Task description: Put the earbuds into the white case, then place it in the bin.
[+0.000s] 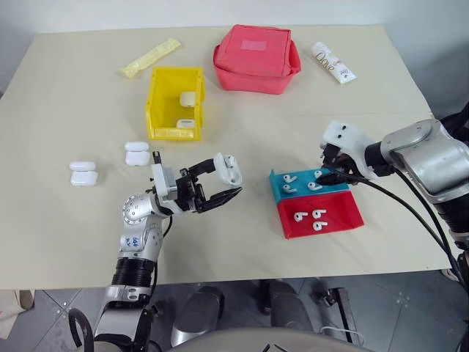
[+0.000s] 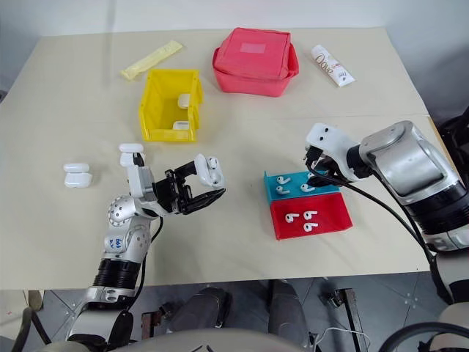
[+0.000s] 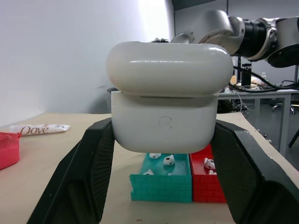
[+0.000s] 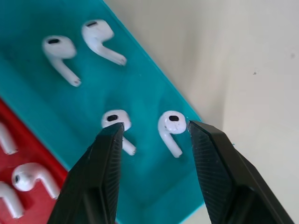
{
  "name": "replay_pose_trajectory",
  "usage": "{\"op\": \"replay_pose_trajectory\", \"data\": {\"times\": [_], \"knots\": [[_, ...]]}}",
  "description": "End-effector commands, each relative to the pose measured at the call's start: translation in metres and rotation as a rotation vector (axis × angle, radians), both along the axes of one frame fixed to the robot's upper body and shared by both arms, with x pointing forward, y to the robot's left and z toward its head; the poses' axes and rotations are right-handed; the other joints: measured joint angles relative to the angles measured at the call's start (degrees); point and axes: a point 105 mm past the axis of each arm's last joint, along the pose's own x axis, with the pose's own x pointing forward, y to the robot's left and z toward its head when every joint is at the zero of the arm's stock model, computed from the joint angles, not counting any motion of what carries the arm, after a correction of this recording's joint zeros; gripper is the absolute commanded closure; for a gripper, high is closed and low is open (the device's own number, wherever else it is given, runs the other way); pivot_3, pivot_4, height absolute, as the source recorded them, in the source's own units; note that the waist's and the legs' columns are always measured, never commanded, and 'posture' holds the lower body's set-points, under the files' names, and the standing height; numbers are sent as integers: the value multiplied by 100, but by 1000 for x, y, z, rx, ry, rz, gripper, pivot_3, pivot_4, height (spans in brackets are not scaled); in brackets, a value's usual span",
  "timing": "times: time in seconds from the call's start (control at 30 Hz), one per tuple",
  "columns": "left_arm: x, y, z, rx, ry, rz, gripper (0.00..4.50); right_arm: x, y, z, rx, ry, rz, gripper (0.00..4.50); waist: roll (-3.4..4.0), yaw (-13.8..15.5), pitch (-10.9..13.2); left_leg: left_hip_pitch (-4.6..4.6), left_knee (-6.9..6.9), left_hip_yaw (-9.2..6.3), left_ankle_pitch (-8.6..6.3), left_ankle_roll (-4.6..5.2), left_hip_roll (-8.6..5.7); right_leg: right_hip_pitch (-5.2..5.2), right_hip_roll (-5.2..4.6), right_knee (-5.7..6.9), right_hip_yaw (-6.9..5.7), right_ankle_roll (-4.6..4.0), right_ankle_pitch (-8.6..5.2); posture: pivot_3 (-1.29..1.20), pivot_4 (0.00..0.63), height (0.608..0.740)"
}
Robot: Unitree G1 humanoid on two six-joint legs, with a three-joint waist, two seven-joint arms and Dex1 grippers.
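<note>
Left gripper (image 1: 220, 185) clamped on the white case (image 1: 231, 169), lid ajar, held up above the table's near-middle, just left of the trays; right gripper (image 4: 154, 133) tipped down over the blue tray (image 1: 277, 192), fingers about half spread, empty, straddling two earbuds (image 4: 169, 126) at the tray's far-right corner; two more earbuds lying at the tray's other end, others in the red tray (image 1: 326, 229) just nearer the table's front edge.

Step in hand, by the look of it: picking one earbud from the blue tray. Best done by centring on a single bud rather than the pair between the fingers; shifting slightly toward the right-hand bud, closing across its rounded head, not the thin stem, which would likely slip or flip; lowering until the tips nearly meet the tray floor, then closing gently; lifting straight up, clear of the tray wall.

Yellow bin (image 1: 163, 94) standing toward the table's far-left part, two cases already inside; two spare cases (image 1: 83, 173) lying near the left edge.
</note>
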Motion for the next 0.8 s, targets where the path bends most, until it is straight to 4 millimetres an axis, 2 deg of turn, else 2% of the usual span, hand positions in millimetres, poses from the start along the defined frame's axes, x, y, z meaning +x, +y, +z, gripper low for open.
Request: {"op": "replay_pose_trajectory", "data": {"times": [0.03,0.37,0.8], "knots": [[-6,-3,7,-12,-38,-5,1756,8,-2,9,-26,-36,3,2238,0,-7,0,0,0,0,0,0,0,0,0,0,0,0,0,0,150,740],[-10,-2,6,-15,-31,13,1756,19,-5,6,-59,-32,9,2238,0,-14,-1,0,0,0,1,-1,0,0,1,1,0,-1,0,0,150,740],[-13,0,6,-13,-26,25,1756,22,-6,-1,-80,-12,10,2238,1,-22,-11,0,0,1,2,-2,0,-1,2,2,1,-1,1,0,150,740]]}}
